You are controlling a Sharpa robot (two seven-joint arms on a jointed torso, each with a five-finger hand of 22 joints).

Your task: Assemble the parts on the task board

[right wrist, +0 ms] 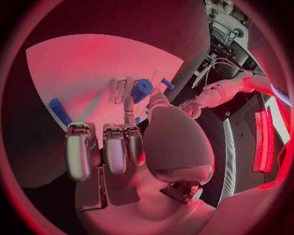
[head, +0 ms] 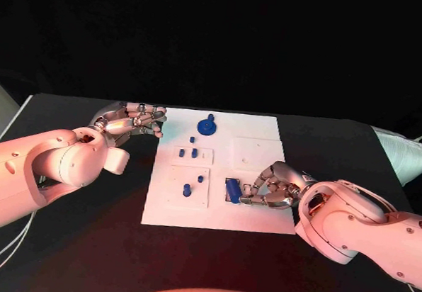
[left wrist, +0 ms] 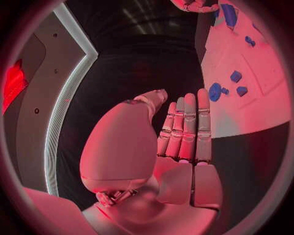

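Lay flat mid-table, the white rectangular task board (head: 219, 215), carrying small blue plastic parts. Hovered off its far left corner, the left silver many-fingered hand (head: 132, 119), fingers nearly straight, nothing visibly held, well away from the work. Hovered over the board's right side, the right silver hand (head: 271, 185), fingers bent round a blue oblong block (head: 233, 190), long axis running near to far; actual grip impossible to tell. Stood farther off, a blue round-headed peg (head: 206, 125) and smaller blue studs (head: 194, 152), not in the way.
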